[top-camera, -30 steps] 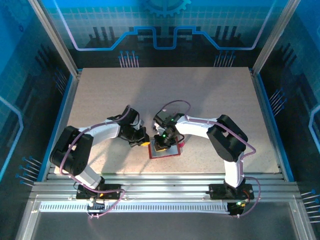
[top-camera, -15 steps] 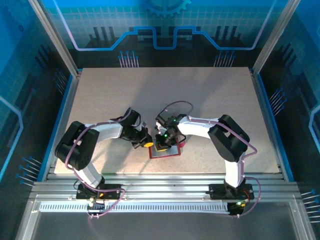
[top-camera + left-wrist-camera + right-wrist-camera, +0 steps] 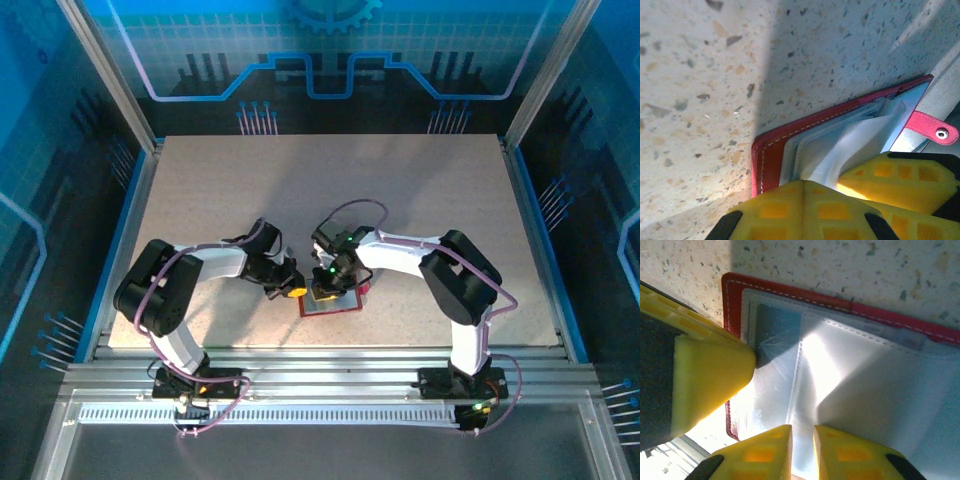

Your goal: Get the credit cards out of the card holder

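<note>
The card holder lies open on the table, red outside and grey-silver inside, with its red tab at one edge. On a clear pocket I see a bluish sheen; no credit cards show in the sleeves. My left gripper is shut, its tips pressing on the holder's inner left edge. My right gripper hovers over the sleeves, its jaws a narrow gap apart with nothing clearly between them.
The speckled tabletop stretches far and to both sides of the holder. The metal rail at the near edge lies just below the holder. The two grippers' fingers stand very close together over the holder.
My left gripper has shifted right and nearer, onto the holder's left edge, and its elbow has swung. The right arm has barely moved.
</note>
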You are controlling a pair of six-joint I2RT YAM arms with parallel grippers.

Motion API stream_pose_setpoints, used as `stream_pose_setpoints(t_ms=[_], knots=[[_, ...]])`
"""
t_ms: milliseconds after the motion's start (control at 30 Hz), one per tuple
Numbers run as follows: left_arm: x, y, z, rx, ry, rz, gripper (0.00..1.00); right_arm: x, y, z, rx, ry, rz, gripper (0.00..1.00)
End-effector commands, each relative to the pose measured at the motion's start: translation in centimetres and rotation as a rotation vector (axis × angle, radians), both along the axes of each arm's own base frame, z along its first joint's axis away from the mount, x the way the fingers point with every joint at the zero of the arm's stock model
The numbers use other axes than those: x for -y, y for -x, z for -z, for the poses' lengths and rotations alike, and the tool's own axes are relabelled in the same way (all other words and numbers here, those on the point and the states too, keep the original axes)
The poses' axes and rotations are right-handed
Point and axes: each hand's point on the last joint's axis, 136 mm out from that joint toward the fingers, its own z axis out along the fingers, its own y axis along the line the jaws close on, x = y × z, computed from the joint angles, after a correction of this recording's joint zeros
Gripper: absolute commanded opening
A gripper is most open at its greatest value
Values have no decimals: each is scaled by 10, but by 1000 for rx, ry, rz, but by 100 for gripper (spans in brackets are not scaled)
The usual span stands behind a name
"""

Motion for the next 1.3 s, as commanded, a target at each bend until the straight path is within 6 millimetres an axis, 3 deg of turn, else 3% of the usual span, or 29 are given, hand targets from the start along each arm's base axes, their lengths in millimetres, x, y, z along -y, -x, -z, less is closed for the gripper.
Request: stream_pose_setpoints(t_ms=[0, 367, 800, 1267], knots=[[-9, 15, 16, -72, -64, 18, 0, 14, -2, -4, 23, 85, -3, 24], [-7, 14, 16, -70, -60, 28, 0, 18, -7, -22, 102, 167, -49, 42], [-5, 10, 16, -67, -57, 34, 0, 36, -13, -31, 138, 264, -45, 49], [-6, 11, 19, -74, -61, 39, 0, 57, -23, -42, 158, 272, 7, 48]])
